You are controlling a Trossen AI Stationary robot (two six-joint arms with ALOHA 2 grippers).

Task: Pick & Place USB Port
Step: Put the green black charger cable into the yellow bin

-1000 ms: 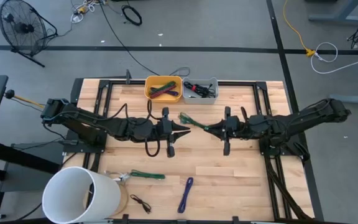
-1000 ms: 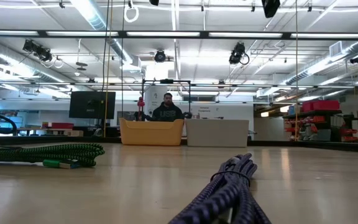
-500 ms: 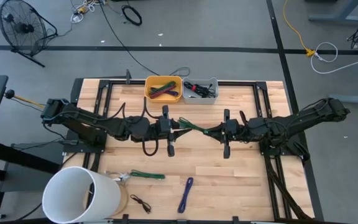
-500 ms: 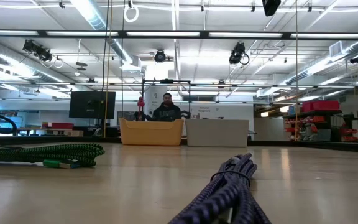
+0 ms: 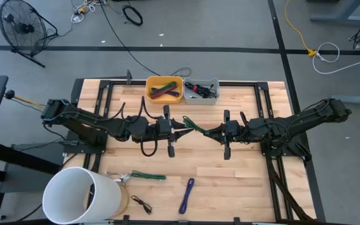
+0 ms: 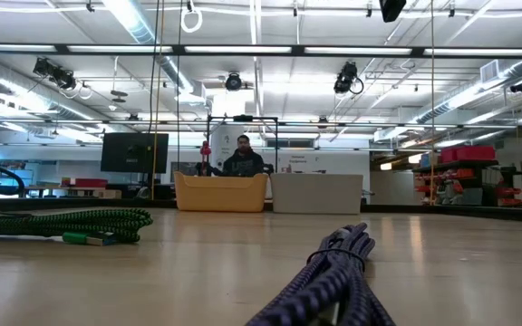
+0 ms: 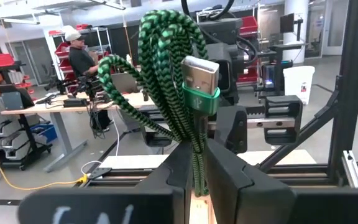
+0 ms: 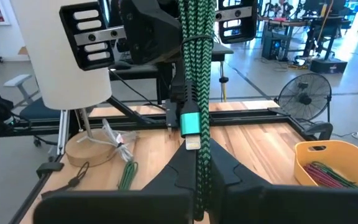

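A bundled green-and-black braided USB cable (image 5: 194, 126) hangs in the air over the table's middle, between both grippers. My left gripper (image 5: 182, 129) reaches it from the table's left and my right gripper (image 5: 207, 132) from the right; only the right is shut on it. In the left wrist view the bundle (image 7: 173, 74) stands up from the fingers with a silver USB plug (image 7: 201, 76) on top. The right wrist view shows the bundle (image 8: 197, 74) and a plug (image 8: 190, 130) with a green collar. The low view shows neither gripper. My left gripper has the bundle's lower strands (image 7: 196, 163) between its two part-open fingers, coming level from the table's left. The cable is lifted clear, and its loops and plug stick out past the fingertips. My right gripper pinches several strands of the bundle (image 8: 198, 167) between its two fingers, level from the table's right, fingers along the bundle. The cable is clear of the table and runs on toward the left gripper.
A yellow bin (image 5: 164, 88) with cables and a grey bin (image 5: 202, 91) with dark cables stand at the far edge. Near the front lie a green cable (image 5: 146, 176), a purple cable (image 5: 187, 195) and a thin black cable (image 5: 141, 203). A big white cylinder (image 5: 80, 197) stands at the near left corner.
My right gripper has stayed almost still with the cable. The cable's free end still points toward the far edge past the left gripper's tips.
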